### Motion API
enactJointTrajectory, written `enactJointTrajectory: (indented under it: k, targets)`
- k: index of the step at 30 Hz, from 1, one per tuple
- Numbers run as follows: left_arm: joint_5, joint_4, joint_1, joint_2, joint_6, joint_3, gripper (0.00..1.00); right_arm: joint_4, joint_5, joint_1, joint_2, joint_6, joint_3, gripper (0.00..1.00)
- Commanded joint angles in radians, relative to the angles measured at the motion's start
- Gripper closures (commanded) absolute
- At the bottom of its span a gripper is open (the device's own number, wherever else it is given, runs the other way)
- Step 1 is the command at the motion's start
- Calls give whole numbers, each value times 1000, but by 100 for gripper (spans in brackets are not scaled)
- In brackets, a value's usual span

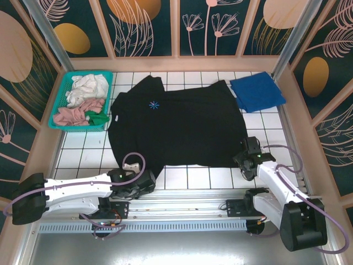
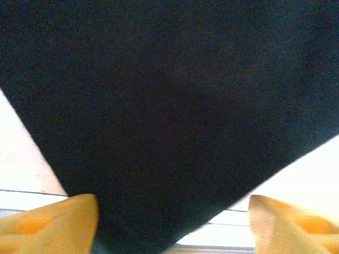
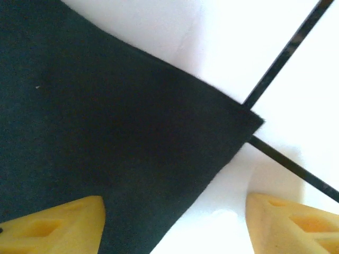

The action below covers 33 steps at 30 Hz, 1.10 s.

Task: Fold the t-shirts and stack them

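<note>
**Both grippers open at the black shirt's near corners**

The black shirt (image 1: 182,124) lay spread flat across the middle of the white-tiled bench (image 1: 83,154), its light-blue mark (image 1: 153,105) toward the far left. The blue shirt (image 1: 256,91) lay folded at the far right corner, just beside the black shirt's edge. A teal basket (image 1: 60,102) stood at the far left, holding white, pink and green cloth.

The left gripper (image 1: 142,181) sat low at the black shirt's near left corner. In its wrist view the yellow fingers (image 2: 53,222) stood wide apart with the cloth corner between them, nothing clamped. The right gripper (image 1: 247,157) was at the near right corner, likewise open. Its fingers (image 3: 63,222) were spread either side of the hem corner lying on the tile.
</note>
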Motion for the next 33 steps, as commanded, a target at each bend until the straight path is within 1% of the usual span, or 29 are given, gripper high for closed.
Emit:
enactJointTrajectory:
  k: [1, 4, 6, 7, 8, 10, 12, 13, 14, 20, 22, 23, 25, 27, 28, 29, 31, 32, 33]
  targets:
    - [14, 47, -5, 8, -26, -48, 46, 106, 25, -13, 7, -40, -25, 37]
    - [-31, 22, -4, -5, -13, -21, 69, 151, -2, -38, -1, -98, -38, 51]
    - [-77, -34, -3, -33, -4, 20, 80, 164, -14, -55, -2, -135, -30, 63]
    - [-104, -67, -3, -52, 2, 50, 88, 154, -15, -61, 0, -153, -15, 70]
    - [-133, -98, -3, -70, 5, 71, 100, 137, -5, -63, 1, -161, 1, 74]
    - [-208, -183, -2, -106, -8, 133, 100, 118, -11, -63, 0, -174, 36, 86]
    - [-274, -231, 4, -129, 12, 190, 100, 94, -6, -64, -3, -172, 75, 97]
    - [-308, -262, 14, -137, 22, 223, 100, 83, 4, -64, -8, -177, 92, 100]
    - [-329, -272, 26, -141, 35, 248, 100, 79, 12, -64, -11, -182, 111, 100]
    - [-390, -242, 168, -110, 255, 397, 100, 62, 17, -67, 8, -220, 230, 100]
    - [-412, -224, 230, -71, 336, 440, 100, 98, -4, -71, 28, -230, 250, 100]
    - [-410, -220, 281, -45, 393, 462, 100, 118, -19, -73, 48, -232, 262, 100]
    - [-374, -128, 392, 9, 506, 480, 100, 152, -48, -72, 100, -245, 295, 100]
    - [-290, -20, 509, 73, 608, 492, 100, 150, -68, -69, 162, -260, 334, 100]
    - [-255, 24, 545, 110, 648, 501, 100, 147, -67, -66, 182, -264, 342, 100]
    - [-233, 50, 579, 154, 675, 520, 100, 128, -49, -61, 195, -259, 343, 88]
    - [-223, 63, 615, 233, 709, 561, 100, 99, -11, -61, 189, -246, 319, 63]
    - [-223, 69, 625, 265, 724, 592, 100, 85, -1, -64, 178, -232, 293, 53]
    - [-221, 74, 635, 293, 734, 606, 100, 79, -9, -67, 164, -219, 261, 49]
